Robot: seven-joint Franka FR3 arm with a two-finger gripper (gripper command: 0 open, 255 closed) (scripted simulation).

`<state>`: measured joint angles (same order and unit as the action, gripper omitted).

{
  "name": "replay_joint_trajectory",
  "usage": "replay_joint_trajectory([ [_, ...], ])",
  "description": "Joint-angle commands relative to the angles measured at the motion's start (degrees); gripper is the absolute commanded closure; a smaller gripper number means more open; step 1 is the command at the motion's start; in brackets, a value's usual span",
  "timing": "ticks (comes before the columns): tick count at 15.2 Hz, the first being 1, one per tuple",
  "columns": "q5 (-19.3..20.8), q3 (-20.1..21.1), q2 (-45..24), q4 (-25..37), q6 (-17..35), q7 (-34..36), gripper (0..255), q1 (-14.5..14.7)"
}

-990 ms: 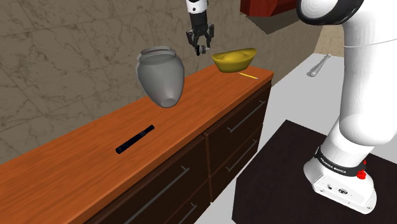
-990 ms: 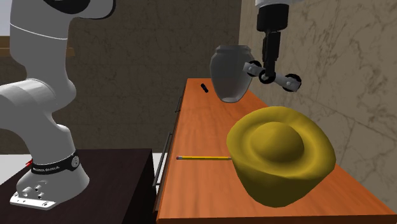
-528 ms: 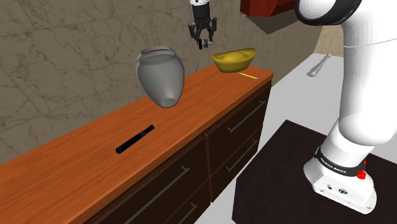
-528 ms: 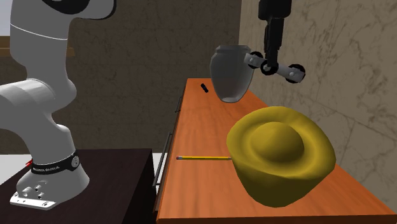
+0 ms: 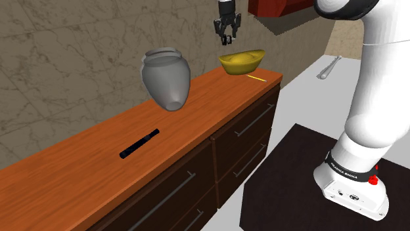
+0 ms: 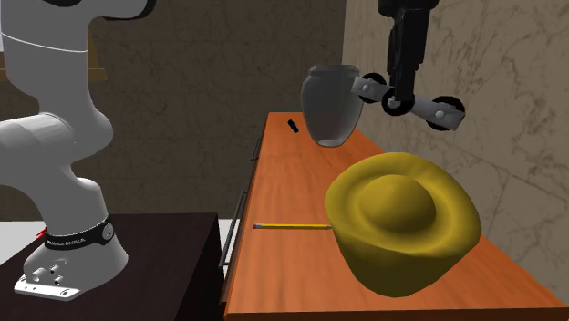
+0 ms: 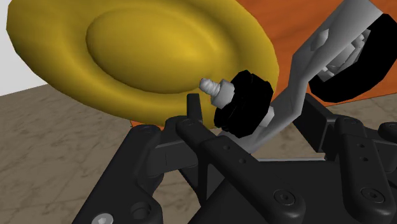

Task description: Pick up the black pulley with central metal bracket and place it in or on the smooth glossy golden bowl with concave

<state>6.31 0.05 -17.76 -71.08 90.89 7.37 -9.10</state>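
My gripper (image 6: 398,98) is pinching the black pulley (image 6: 439,112) by its grey bracket, in the air at the upper right of the second exterior view. The golden bowl (image 6: 401,219) sits below it on the wooden dresser (image 6: 283,264). A yellow pencil (image 6: 292,225) lies beside the bowl, and a grey vase (image 6: 330,105) is farther back.

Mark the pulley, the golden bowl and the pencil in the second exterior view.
pulley (image 6: 447,115): second exterior view, on its black end wheel.
golden bowl (image 6: 401,208): second exterior view, on its raised centre.
pencil (image 6: 292,226): second exterior view, on mid shaft.
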Motion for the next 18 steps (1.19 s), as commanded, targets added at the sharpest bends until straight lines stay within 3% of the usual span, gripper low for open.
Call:
replay_joint_trajectory([
  [1, -0.3, -0.8, 1.0, -1.6, 0.9, -2.4, 255, -1.7],
  [6, -1.2, -2.9, 1.1, -1.6, 1.5, -8.8, 255, -6.0],
  [18, -1.0, -2.9, 3.0, -13.6, 11.6, -7.8, 255, -6.0],
])
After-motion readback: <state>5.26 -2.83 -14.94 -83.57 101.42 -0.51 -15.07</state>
